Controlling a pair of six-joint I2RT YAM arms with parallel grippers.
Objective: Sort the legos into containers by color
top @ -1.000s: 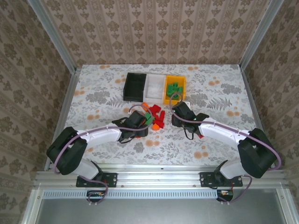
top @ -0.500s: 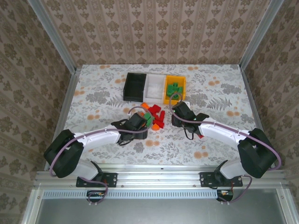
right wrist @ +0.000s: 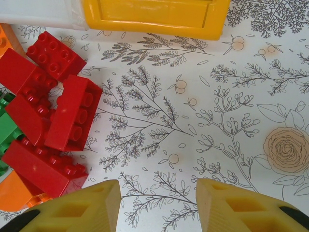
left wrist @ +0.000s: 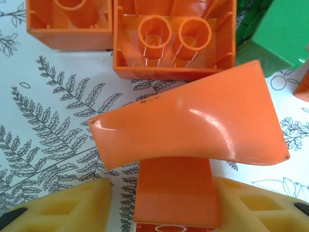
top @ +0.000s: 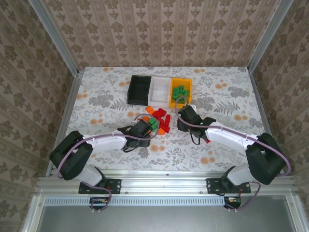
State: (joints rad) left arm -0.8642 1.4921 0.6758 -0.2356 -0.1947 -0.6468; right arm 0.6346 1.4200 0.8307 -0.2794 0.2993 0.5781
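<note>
**Sorting barely begun: some greens binned, reds and oranges waiting**

From above, the containers (top: 160, 80) sit in a row toward the tabletop's far edge. The yellow bin (top: 188, 83) holds green bricks (top: 180, 92), the black bin (top: 139, 90) looks empty, and the pile of legos (top: 159, 118) lies mid-tabletop. At my left wrist, my left claw (left wrist: 164, 193) straddles an orange curved brick (left wrist: 188, 125), with cloth showing beside one pad (left wrist: 63, 208), so it is not yet gripped. At my right wrist, my right claw (right wrist: 158, 193) hangs half-wide and empty beside red bricks (right wrist: 72, 113).

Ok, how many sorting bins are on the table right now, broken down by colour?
black rectangular open-top plastic bin: 1
white rectangular open-top plastic bin: 1
yellow-orange rectangular open-top plastic bin: 1
Total: 3
</note>
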